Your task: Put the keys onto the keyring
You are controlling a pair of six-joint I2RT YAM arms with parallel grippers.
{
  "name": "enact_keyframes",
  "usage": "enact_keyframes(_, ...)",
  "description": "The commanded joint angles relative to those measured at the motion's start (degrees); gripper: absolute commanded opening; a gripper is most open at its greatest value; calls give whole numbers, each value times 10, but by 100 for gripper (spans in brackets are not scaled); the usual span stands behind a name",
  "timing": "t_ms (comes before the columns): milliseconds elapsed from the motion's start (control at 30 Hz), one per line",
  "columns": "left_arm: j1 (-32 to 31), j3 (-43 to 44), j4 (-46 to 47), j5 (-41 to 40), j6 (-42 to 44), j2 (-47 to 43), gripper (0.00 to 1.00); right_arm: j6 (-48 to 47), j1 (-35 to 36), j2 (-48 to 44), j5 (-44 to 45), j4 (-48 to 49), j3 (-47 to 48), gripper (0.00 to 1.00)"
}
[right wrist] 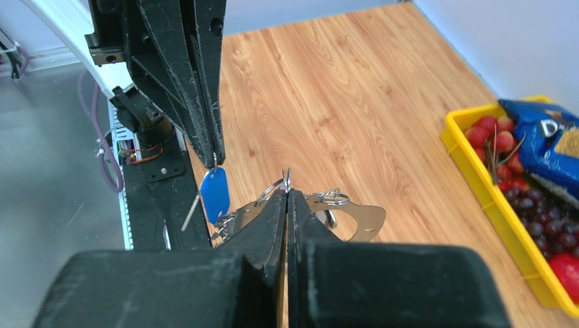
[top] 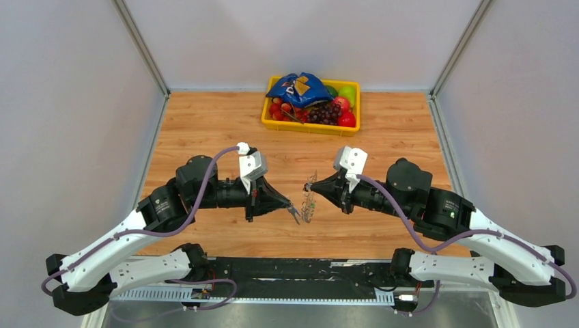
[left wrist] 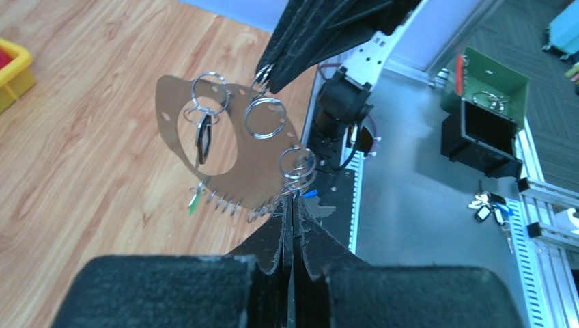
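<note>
Top external view: two grippers meet mid-table around one thin grey metal keyring (top: 308, 201), which is held off the wood. Reaching in from 9 o'clock, the left gripper (top: 293, 213) is pinched tight on one blue-headed silver key (right wrist: 216, 191) by its small loop. From 3 o'clock, the right gripper (top: 312, 184) is clamped on a ring at the keyring's edge. Two more keys hang there: one green-headed key (left wrist: 194, 202) and one dark-headed key (left wrist: 203, 139). One yellow plastic tray (top: 307, 128) sits at 12 o'clock.

The keyring (left wrist: 256, 164), a flat grey metal plate with a large hole and small silver split rings along its edge, hangs upright in mid-air. A dark-headed key (left wrist: 203, 140) dangles from one ring. A blue-headed key (right wrist: 216, 191) hangs just beside the plate.
</note>
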Motion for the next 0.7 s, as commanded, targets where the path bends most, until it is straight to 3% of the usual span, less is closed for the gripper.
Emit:
enact_keyframes(0, 0, 29, 13, 57, 10, -18, 4, -42, 4, -16, -44, 85, -8, 0)
enact_keyframes(667, -1, 46, 34, 76, -12, -16, 9, -161, 31, -82, -106, 215, -121, 0)
